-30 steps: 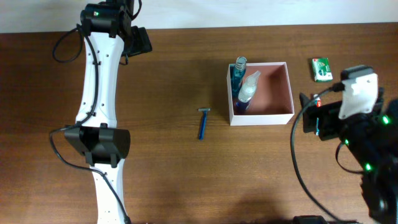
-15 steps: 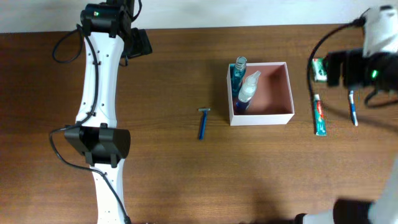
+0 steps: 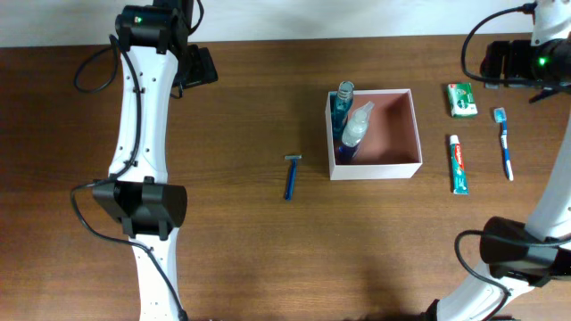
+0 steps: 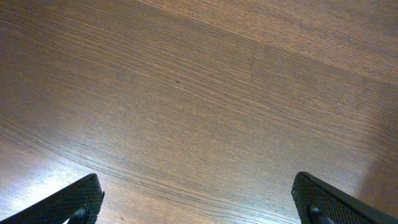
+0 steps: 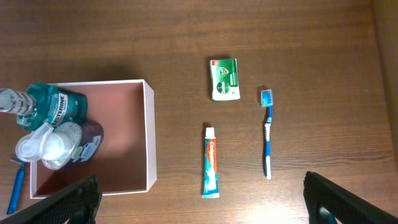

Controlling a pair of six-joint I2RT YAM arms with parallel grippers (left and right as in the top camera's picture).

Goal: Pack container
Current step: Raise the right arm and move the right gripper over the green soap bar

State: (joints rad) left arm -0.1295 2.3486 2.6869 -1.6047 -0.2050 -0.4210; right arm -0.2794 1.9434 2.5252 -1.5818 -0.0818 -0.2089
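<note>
The container [image 3: 397, 129], a square white-walled box with a pinkish-brown inside, holds a blue mouthwash bottle [image 3: 342, 102] and a clear spray bottle [image 3: 355, 129] against its left wall; it also shows in the right wrist view [image 5: 148, 134]. Right of it lie a green box [image 3: 461, 99], a toothpaste tube [image 3: 458, 164] and a blue toothbrush [image 3: 505, 143]. A blue razor [image 3: 290, 176] lies left of the container. My right gripper [image 5: 199, 202] is open and empty, high above these items. My left gripper [image 4: 196, 199] is open over bare wood at the far left.
The table's back edge runs along the top of the overhead view. The left arm [image 3: 143, 134] stretches down the left side. The right arm's base [image 3: 517, 254] sits at the front right.
My right arm has swung from the middle right up to the back right corner, uncovering the toothpaste, toothbrush and green box. The left arm has not moved.
</note>
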